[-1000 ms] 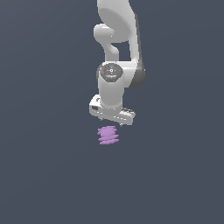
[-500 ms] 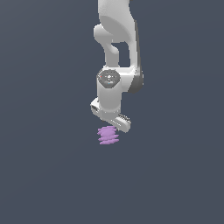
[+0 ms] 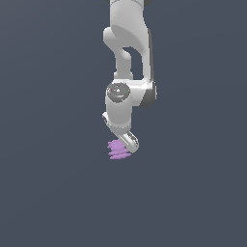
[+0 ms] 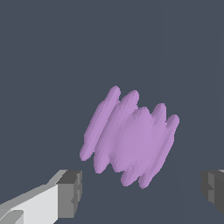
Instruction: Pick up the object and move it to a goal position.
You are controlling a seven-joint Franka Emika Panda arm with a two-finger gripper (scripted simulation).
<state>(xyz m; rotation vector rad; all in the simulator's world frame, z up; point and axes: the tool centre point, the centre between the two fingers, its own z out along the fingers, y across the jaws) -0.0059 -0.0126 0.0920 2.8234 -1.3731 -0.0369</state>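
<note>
The object (image 3: pixel 117 149) is a small light-purple ridged lump with stacked fins, lying on the dark grey floor right under the arm's hand. In the wrist view the object (image 4: pixel 130 139) fills the middle, with several slanted fins. My gripper (image 3: pixel 124 144) hangs just above the object and partly covers its upper right side in the exterior view. In the wrist view my gripper (image 4: pixel 142 192) is open: one grey fingertip (image 4: pixel 71 192) and the other fingertip (image 4: pixel 214 190) stand wide apart on either side, near the object but not touching it.
The white arm (image 3: pixel 128 58) comes down from the top of the exterior view. A flat dark grey floor (image 3: pixel 48 183) surrounds the object. No goal marker shows.
The hand has turned about its vertical axis, from broadside to nearly edge-on, and has come down closer onto the object. The object has not moved.
</note>
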